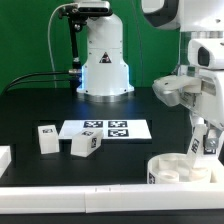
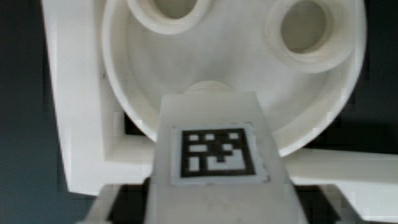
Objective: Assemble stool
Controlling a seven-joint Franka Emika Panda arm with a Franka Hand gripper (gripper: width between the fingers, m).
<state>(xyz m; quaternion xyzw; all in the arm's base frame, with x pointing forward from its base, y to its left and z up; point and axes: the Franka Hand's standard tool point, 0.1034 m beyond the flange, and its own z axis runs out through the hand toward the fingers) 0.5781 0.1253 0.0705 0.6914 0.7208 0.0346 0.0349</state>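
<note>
Tagged white leg (image 2: pixel 217 150) at seat disc (image 2: pixel 214 55)

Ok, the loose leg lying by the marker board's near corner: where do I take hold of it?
I'd grip the leg across its two long flat sides, mid-length, coming straight down. It lies on the table as a chunky block with parallel faces, and the other loose leg sits apart on the exterior view's left, leaving finger room.

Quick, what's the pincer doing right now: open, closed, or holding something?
Pincer: closed on a stool leg, which it holds over the round seat.
</note>
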